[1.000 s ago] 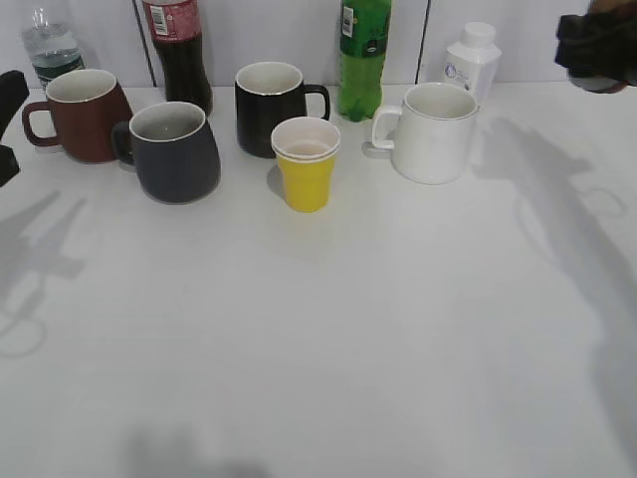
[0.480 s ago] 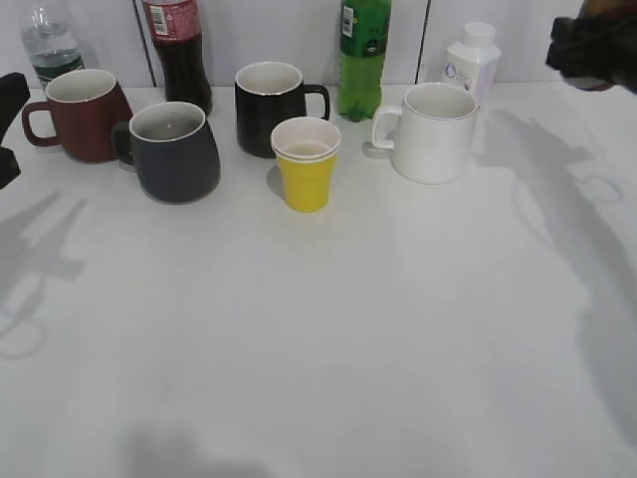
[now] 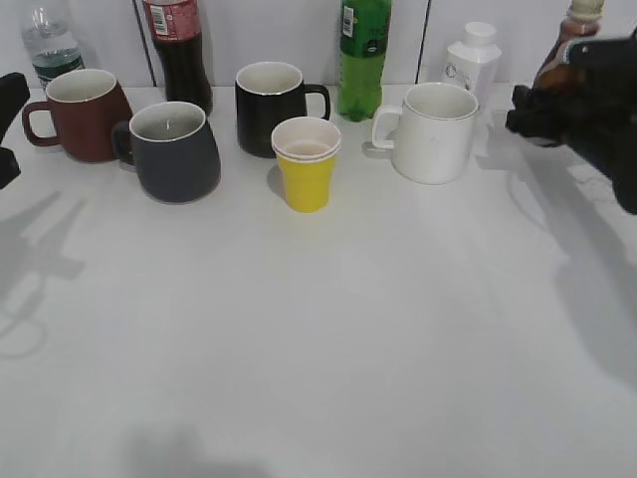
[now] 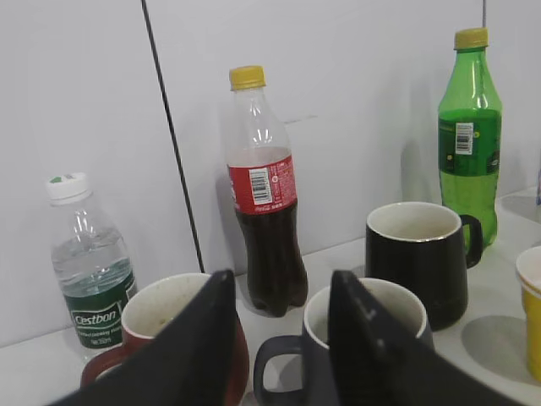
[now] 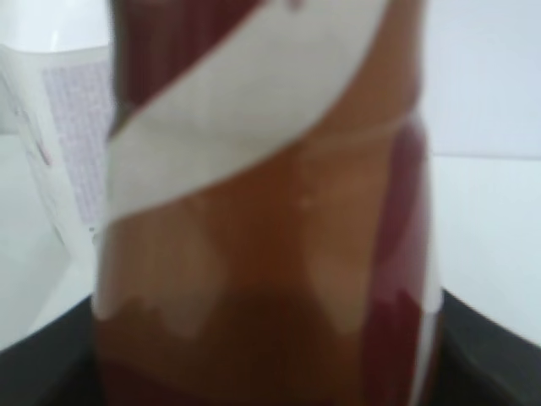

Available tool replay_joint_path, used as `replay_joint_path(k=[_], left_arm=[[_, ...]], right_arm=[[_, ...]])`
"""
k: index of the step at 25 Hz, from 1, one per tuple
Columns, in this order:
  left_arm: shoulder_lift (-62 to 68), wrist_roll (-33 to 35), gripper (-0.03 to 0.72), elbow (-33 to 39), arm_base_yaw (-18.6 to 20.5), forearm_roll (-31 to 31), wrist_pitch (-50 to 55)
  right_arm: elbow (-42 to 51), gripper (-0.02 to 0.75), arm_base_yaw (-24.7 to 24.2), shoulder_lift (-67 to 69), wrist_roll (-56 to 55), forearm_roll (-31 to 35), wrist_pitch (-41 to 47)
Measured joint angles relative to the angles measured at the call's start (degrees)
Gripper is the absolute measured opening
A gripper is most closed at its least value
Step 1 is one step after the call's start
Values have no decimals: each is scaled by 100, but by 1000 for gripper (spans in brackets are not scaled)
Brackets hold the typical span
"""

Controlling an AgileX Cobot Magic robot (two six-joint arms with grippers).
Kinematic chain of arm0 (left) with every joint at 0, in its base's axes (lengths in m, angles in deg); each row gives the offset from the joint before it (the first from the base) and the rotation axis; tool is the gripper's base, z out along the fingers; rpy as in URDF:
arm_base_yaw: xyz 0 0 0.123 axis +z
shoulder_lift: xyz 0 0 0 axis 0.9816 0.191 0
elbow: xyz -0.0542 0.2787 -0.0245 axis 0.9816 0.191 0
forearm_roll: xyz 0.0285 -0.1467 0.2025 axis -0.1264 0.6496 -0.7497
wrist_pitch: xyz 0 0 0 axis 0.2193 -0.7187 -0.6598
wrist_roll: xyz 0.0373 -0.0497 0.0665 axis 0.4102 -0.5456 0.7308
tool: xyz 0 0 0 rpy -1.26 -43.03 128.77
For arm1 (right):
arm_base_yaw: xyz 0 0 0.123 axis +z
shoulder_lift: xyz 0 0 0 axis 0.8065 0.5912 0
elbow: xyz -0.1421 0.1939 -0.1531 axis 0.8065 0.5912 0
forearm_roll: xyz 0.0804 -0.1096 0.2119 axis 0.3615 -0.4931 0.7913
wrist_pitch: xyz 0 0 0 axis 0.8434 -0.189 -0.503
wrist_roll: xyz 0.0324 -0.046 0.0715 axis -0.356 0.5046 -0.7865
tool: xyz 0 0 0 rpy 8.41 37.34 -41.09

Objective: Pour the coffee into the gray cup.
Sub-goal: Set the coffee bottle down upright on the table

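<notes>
Far left at the back stands a water bottle (image 4: 87, 254), capped, holding clear water. Just in front of it sits a reddish-brown mug (image 3: 80, 115); its pale inside shows no liquid. The left gripper (image 4: 275, 338) hovers near this mug with its fingers spread and nothing between them. Behind stands a cola bottle (image 4: 266, 203), yellow cap on, dark liquid filling roughly its lower half. The gray cup (image 3: 174, 149) rests upright beside the reddish-brown mug, its speckled inside appearing empty. A black mug (image 3: 271, 108) stands further right, nothing seen inside. In front of it is a yellow paper cup (image 3: 306, 164), pale inside. A green bottle (image 3: 363, 55) stands at the back, capped. A white mug (image 3: 430, 131) follows, then a white capped bottle (image 3: 471, 58) behind it. At the far right, the coffee bottle (image 3: 569, 45) is clamped upright in the right gripper (image 3: 557, 105), well apart from the gray cup; brown liquid fills its body.
</notes>
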State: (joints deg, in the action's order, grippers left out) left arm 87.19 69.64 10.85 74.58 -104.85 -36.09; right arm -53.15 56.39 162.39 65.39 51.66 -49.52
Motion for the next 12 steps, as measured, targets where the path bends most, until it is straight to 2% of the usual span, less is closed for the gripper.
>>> replay_joint_path(k=[12], left_arm=[[0, 0, 290, 0, 0, 0, 129]], right_arm=[[-194, 533, 0, 791, 0, -22, -814]])
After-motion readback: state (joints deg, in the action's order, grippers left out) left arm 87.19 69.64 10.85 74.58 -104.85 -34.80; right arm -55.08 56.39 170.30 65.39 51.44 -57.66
